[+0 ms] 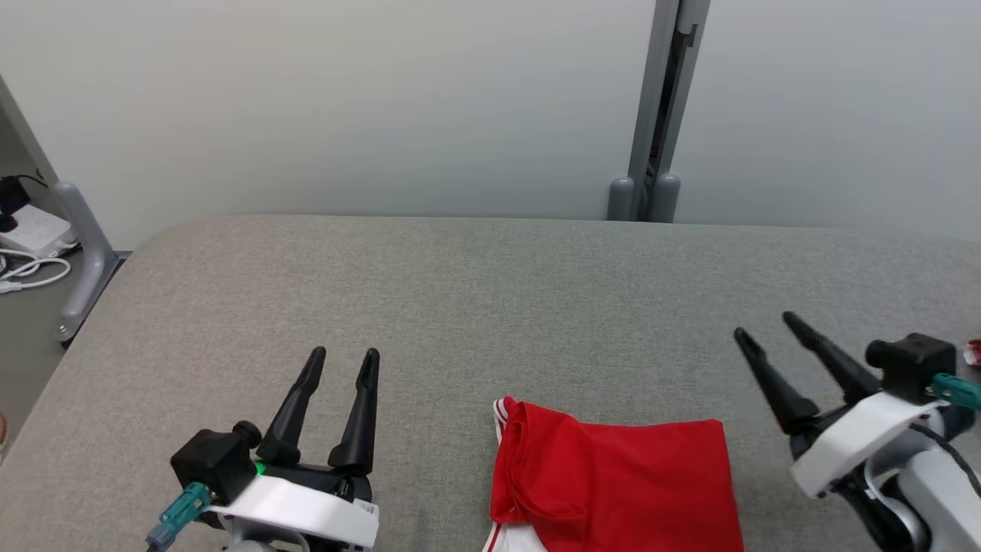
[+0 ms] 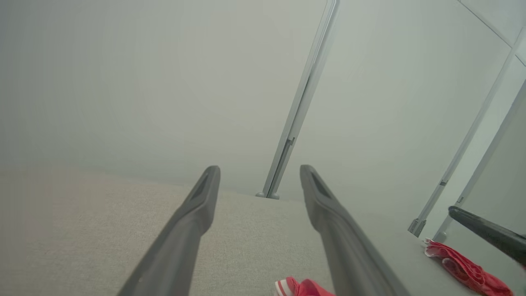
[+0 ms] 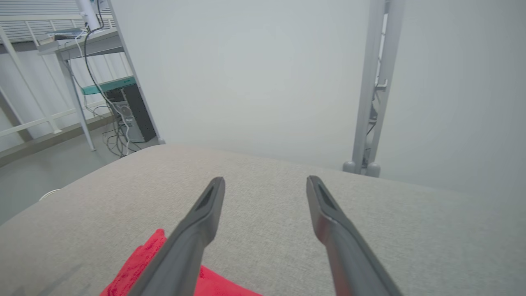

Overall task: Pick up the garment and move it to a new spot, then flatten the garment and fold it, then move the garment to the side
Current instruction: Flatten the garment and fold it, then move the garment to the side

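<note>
On the grey padded table (image 1: pixel 490 291), close to its near edge, lies the red garment (image 1: pixel 613 483), folded into a rough rectangle. White striped trim shows at its left corners, and its lower part runs off the bottom of the head view. To its left, clear of the cloth, stands the left gripper (image 1: pixel 345 353), fingers pointing away from the robot and jaws spread wide with nothing between them. Its wrist view shows bare table between the two fingers and a corner of the garment's trim at the bottom edge. To the garment's right, also not touching it, stands the right gripper (image 1: pixel 765 325), fingers angled up and to the left, jaws equally wide and empty. In its wrist view the garment's red edge shows behind the left-hand finger. Behind the table rises a pale wall (image 1: pixel 383 100) with a grey upright post (image 1: pixel 659 115). At the table's far right a second, crumpled red cloth (image 2: pixel 468 267) lies just below one dark finger of the right gripper in the left wrist view. Beyond the table's left end, a desk (image 3: pixel 82 45) with hanging cables (image 3: pixel 117 139) stands on the floor
</note>
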Robot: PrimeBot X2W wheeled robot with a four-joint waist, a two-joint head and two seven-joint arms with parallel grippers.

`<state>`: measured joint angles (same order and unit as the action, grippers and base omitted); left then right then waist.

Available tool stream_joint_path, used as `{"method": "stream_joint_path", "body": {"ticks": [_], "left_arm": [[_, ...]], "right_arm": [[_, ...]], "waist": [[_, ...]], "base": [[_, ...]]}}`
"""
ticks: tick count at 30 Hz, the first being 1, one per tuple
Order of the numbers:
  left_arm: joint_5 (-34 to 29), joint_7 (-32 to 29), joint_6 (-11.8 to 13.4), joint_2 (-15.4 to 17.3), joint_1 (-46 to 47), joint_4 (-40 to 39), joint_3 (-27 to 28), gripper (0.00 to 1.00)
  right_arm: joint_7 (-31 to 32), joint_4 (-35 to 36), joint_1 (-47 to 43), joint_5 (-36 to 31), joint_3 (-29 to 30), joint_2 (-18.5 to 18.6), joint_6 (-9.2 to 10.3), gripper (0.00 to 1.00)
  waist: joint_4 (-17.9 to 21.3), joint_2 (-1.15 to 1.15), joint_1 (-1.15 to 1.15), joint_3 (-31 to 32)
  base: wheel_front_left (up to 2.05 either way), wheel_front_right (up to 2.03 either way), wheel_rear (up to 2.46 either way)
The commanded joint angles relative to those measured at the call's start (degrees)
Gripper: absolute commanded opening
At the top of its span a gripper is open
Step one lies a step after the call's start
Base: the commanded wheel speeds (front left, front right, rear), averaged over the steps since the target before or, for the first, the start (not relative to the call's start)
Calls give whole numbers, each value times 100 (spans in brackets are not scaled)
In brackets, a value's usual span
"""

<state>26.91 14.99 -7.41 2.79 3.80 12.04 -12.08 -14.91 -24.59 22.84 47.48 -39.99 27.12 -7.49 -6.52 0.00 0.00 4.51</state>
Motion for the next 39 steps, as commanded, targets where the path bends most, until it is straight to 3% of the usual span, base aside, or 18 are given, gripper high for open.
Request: {"method": "stream_joint_path", "body": {"ticks": [1,6,11,19,26,27,28,29,34,36,39], "left_arm": [[-68,17,54,28,-33,-106,83,100],[-199,16,229,27,-184,-300,195,100],[-332,17,283,26,-345,-266,201,100],[-399,17,298,26,-494,-240,93,100],[-349,17,310,27,-423,-244,38,100],[-342,17,311,26,-414,-251,30,100],[-337,17,310,27,-413,-258,18,100],[-331,17,308,27,-416,-260,2,100],[-319,17,320,27,-398,-217,-95,100],[-305,17,338,29,-346,-200,-218,100],[-302,17,350,29,-308,-190,-297,100]], "right_arm": [[-33,137,-210,-468,405,52,0,100],[-30,624,-956,-1839,1841,-90,0,100],[-31,959,-1572,-2661,2621,-420,0,100],[-31,1074,-2081,-3095,3065,-880,1,100],[-32,1028,-2148,-3166,3142,-917,1,100],[-31,1015,-2144,-3140,3115,-912,1,96],[-32,1030,-2121,-3169,3085,-890,1,6],[-32,1044,-2119,-3198,3016,-876,1,0],[-31,1044,-2147,-3148,2470,-883,0,0],[-32,970,-2057,-3101,1862,-838,1,0],[-31,883,-1967,-3031,1427,-843,1,0]], "waist": [[82,0,0,3],[197,0,0,-16],[256,0,0,-35],[208,0,0,-36],[87,0,0,-53],[71,0,0,-58],[53,0,0,-65],[32,0,0,-76],[-98,0,0,-147],[-247,0,0,-215],[-370,0,0,-270]], "base": [[0,0,0],[0,0,0],[0,0,0],[0,0,0],[0,0,0],[0,0,0],[0,0,0],[0,0,0],[0,0,0],[0,0,0],[0,0,0]]}}
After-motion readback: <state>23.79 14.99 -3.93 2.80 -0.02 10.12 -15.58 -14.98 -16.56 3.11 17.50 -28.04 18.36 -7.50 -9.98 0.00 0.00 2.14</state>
